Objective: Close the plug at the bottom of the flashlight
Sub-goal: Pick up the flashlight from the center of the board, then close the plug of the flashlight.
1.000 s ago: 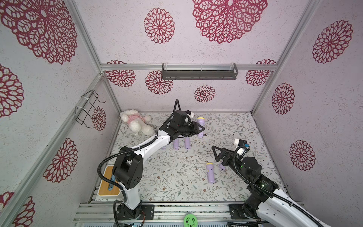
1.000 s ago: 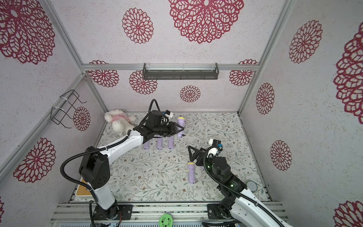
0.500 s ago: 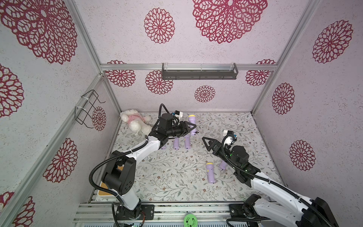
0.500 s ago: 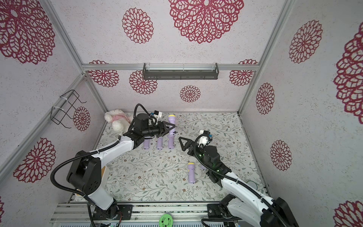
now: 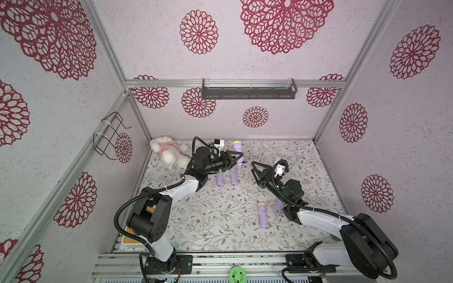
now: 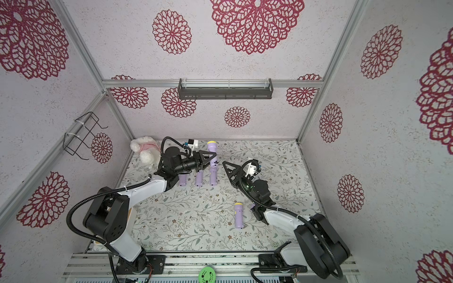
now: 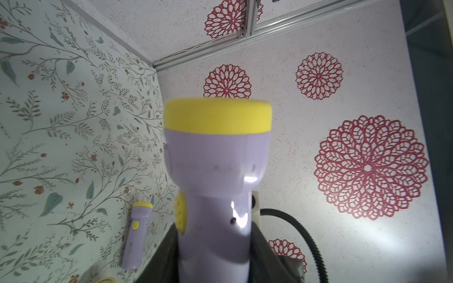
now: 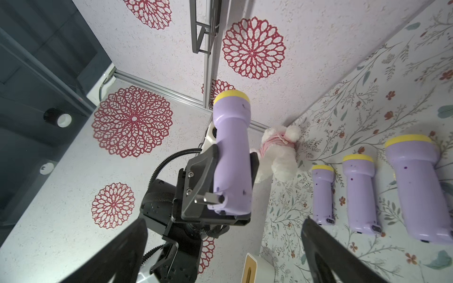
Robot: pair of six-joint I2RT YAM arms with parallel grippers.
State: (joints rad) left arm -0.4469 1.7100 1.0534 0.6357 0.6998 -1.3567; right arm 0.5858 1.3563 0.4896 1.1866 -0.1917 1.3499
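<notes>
My left gripper (image 5: pixel 238 159) is shut on the handle of a purple flashlight (image 5: pixel 237 150) with a yellow head, held upright above the back of the table. It fills the left wrist view, where the flashlight (image 7: pixel 215 171) stands between the dark fingers (image 7: pixel 161 259). In the right wrist view the plug (image 8: pixel 209 198) is a grey prong jutting sideways from the bottom of the flashlight (image 8: pixel 231 156). My right gripper (image 5: pixel 256 171) hovers open just to the right of it, pointing at it, with nothing between its fingers (image 8: pixel 326 252).
Three purple flashlights (image 6: pixel 199 177) lie in a row under the left arm. Another flashlight (image 5: pixel 262 215) lies near the right arm, and one more (image 5: pixel 278 205) is partly under it. A white plush toy (image 5: pixel 169 152) lies in the back left corner. A dark shelf (image 5: pixel 248 89) hangs on the back wall.
The left gripper has carried the flashlight a little to the left. The right gripper, still open, has risen and moved back and left towards the flashlight.
</notes>
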